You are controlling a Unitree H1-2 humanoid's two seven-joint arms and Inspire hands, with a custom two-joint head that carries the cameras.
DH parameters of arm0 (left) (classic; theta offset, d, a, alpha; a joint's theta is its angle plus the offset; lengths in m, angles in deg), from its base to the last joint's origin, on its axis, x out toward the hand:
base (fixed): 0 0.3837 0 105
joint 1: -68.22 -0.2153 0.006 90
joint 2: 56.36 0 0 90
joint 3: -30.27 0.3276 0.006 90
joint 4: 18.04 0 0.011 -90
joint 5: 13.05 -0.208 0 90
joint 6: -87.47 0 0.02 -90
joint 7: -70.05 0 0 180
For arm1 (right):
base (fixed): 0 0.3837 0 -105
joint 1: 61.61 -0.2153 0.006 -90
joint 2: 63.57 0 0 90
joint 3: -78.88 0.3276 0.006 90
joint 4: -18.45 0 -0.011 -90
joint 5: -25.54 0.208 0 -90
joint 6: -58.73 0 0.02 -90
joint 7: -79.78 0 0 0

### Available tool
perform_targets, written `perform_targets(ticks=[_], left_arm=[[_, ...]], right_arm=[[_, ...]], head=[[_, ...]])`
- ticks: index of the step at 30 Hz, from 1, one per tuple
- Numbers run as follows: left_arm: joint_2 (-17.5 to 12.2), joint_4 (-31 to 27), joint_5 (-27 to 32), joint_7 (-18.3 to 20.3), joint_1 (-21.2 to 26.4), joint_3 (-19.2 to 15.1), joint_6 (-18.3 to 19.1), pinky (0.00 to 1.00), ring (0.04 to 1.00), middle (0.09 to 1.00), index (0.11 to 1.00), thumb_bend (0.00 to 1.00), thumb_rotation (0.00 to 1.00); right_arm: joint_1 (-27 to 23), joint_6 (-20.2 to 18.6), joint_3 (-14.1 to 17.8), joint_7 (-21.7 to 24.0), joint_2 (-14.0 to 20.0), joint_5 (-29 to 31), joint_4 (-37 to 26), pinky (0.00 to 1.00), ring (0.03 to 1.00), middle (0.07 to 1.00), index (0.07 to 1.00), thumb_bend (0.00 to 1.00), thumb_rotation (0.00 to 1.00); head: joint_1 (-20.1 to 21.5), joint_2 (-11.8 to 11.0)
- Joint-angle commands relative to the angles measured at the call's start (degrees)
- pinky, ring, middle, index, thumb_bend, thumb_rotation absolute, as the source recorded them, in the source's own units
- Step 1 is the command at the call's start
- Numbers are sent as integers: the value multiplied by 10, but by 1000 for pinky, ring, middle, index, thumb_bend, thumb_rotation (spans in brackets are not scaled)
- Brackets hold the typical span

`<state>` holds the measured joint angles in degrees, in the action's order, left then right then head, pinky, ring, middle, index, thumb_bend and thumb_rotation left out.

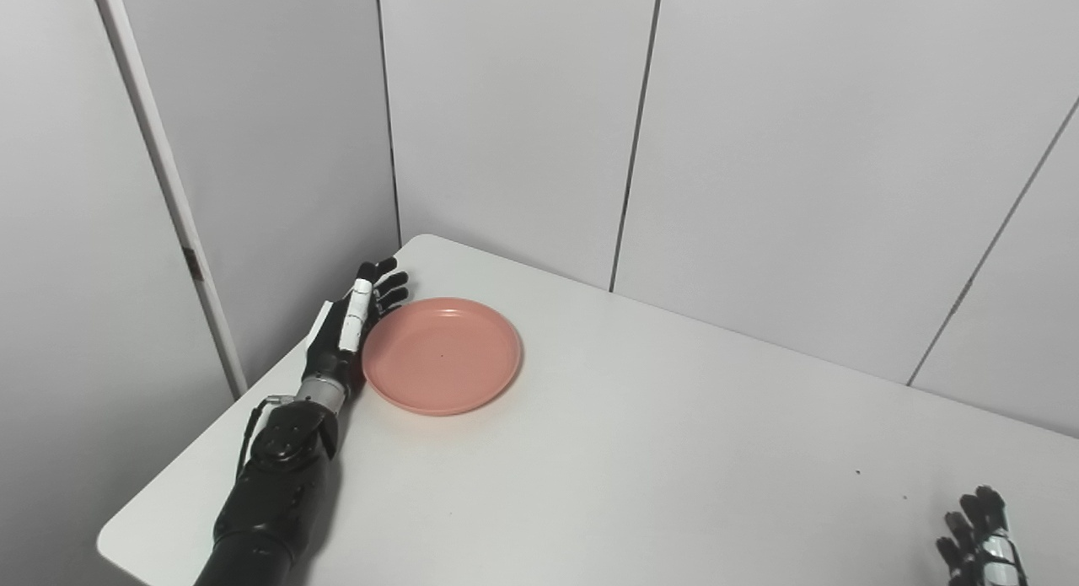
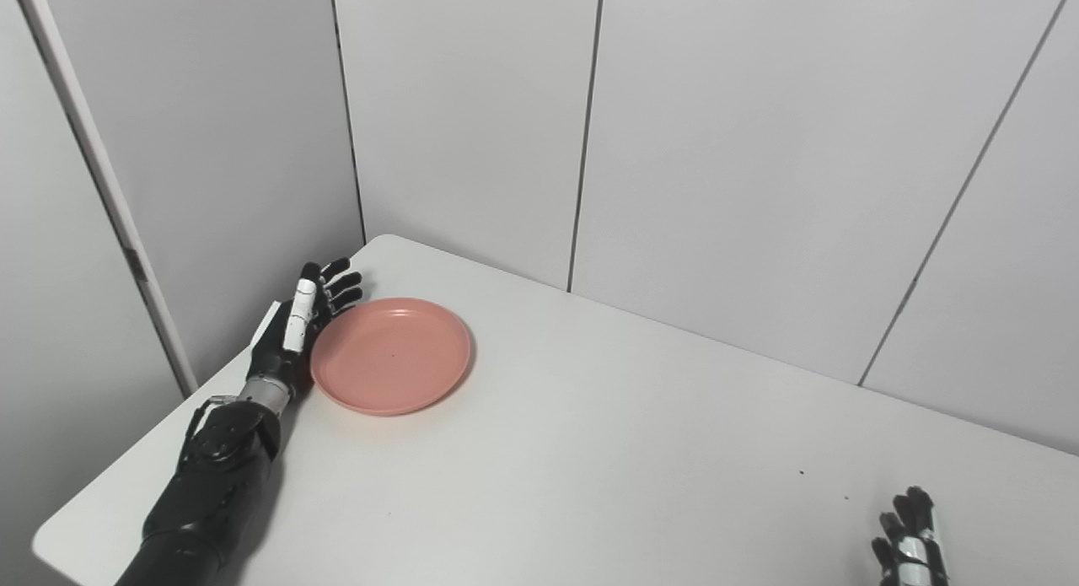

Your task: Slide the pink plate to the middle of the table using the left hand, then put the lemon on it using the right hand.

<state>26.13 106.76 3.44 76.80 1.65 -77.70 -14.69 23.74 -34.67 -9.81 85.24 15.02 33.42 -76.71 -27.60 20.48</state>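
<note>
Left eye view shows our left hand [image 1: 350, 329] at the table's [image 1: 641, 451] far left edge, fingers [image 1: 389, 284] spread and straight, holding nothing, palm side against the left rim of the pink plate [image 1: 442, 355], which lies flat near the left corner just to the right of those fingers. Well apart at the bottom right, our right hand [image 1: 978, 540] is cut off by the frame; its fingers seem loosely apart, but we cannot tell for sure.
</note>
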Motion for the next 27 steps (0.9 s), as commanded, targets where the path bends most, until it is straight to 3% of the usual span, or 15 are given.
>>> perform_targets(ticks=[1, 6, 11, 14, 18, 22, 27], left_arm=[[1, -20, 0, 3, 9, 4, 0, 908, 899, 893, 893, 862, 1000], [10, -34, 1, 3, 8, 9, 11, 886, 898, 899, 900, 825, 1000], [16, -38, -5, 1, 7, 15, 21, 940, 922, 913, 900, 862, 1000], [19, -26, -11, 5, 8, 21, 5, 930, 910, 903, 894, 870, 1000], [24, -9, -14, 11, 8, 27, -14, 901, 889, 883, 875, 860, 1000], [31, -9, -11, 24, 6, 36, -13, 898, 896, 891, 881, 860, 1000], [49, -58, -10, 11, -8, 42, 23, 902, 892, 882, 873, 865, 1000]], right_arm=[[-11, -2, 2, -2, -2, 4, -20, 1000, 1000, 1000, 1000, 699, 938], [-11, -5, 2, -1, -2, 3, -21, 1000, 1000, 1000, 1000, 691, 939], [-11, -7, -1, -1, -2, -1, -26, 1000, 1000, 1000, 1000, 669, 943], [-11, -1, -6, 4, 2, -8, -27, 1000, 1000, 1000, 1000, 539, 992], [-12, 8, -7, 6, 2, -9, -19, 1000, 1000, 1000, 1000, 437, 1000], [-14, 16, -10, 6, 2, -16, -14, 1000, 1000, 1000, 1000, 410, 1000], [-15, 26, -15, 10, 1, -20, -14, 1000, 1000, 1000, 1000, 341, 1000]], head=[[1, 1], [5, 2], [18, 7], [26, 8], [38, 11], [55, 16], [84, 28]])
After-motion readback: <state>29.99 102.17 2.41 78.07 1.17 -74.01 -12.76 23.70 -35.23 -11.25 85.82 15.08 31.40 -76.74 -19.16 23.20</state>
